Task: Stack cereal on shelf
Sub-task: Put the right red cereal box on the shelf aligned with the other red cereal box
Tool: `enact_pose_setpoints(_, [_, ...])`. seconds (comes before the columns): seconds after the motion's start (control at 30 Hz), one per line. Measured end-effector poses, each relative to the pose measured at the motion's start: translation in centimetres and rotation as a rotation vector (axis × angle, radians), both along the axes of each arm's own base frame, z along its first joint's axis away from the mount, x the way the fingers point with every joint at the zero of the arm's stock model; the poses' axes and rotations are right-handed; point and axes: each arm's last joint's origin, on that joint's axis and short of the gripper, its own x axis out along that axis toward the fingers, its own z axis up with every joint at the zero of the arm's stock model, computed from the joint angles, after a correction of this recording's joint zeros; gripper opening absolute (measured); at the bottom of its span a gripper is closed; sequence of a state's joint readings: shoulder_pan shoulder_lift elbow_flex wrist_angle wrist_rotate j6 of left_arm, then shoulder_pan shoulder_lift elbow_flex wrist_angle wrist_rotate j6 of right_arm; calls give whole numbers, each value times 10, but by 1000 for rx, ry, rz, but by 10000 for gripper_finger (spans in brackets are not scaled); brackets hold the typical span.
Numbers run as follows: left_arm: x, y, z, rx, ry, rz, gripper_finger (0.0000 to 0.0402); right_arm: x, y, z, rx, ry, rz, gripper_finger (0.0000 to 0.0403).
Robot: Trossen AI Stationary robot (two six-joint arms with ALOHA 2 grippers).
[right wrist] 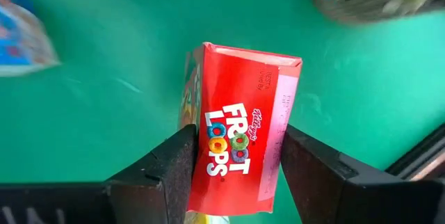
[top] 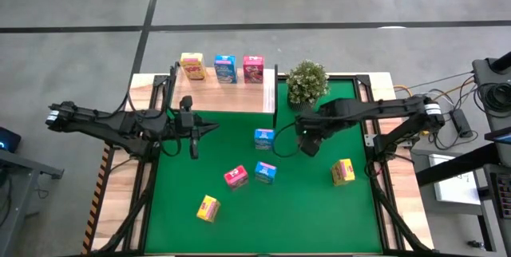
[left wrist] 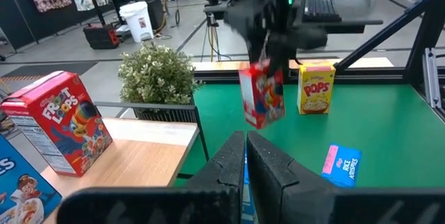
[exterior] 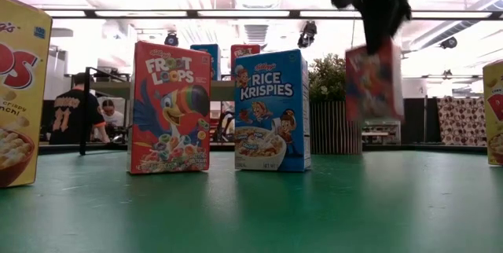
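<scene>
Three cereal boxes, yellow, blue and pink-red, stand in a row on the light-wood shelf at the mat's far left. My right gripper hovers over the mat near the potted plant, shut on a red Froot Loops box that the arm hides in the high view. My left gripper waits shut over the mat's left part. Two blue boxes, a pink one and two yellow ones rest on the mat. My right gripper pinches the red Froot Loops box at its upper end, one finger on each of two opposite faces. The fingers come from above, pointing down. The box hangs below them, lifted clear of the mat and slightly tilted.
The plant stands at the shelf's right end, close to the held box. Black frame rails run along the mat's left and right sides. The shelf board has bare room in front of its row of boxes. People show in the room beyond the table.
</scene>
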State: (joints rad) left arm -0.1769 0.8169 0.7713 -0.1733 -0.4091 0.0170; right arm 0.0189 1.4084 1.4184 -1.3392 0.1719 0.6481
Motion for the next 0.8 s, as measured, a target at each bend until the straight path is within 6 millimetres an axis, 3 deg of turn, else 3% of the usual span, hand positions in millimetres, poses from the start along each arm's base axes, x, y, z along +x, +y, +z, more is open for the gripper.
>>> enact_pose_setpoints(0.23, [0,0,-2,1,5,0,0,5,0,65,-31,-220,85,183])
enact_pose_setpoints(0.4, [0,0,-6,3,16,-1,0,9,-2,98,-127,-359,159,183])
enact_pose_setpoints(0.6, [1,0,-12,3,16,-1,0,19,-2,122,-232,-538,276,183])
enact_pose_setpoints(0.8, [1,0,-18,23,-3,-8,0,35,-11,130,-327,-594,365,183])
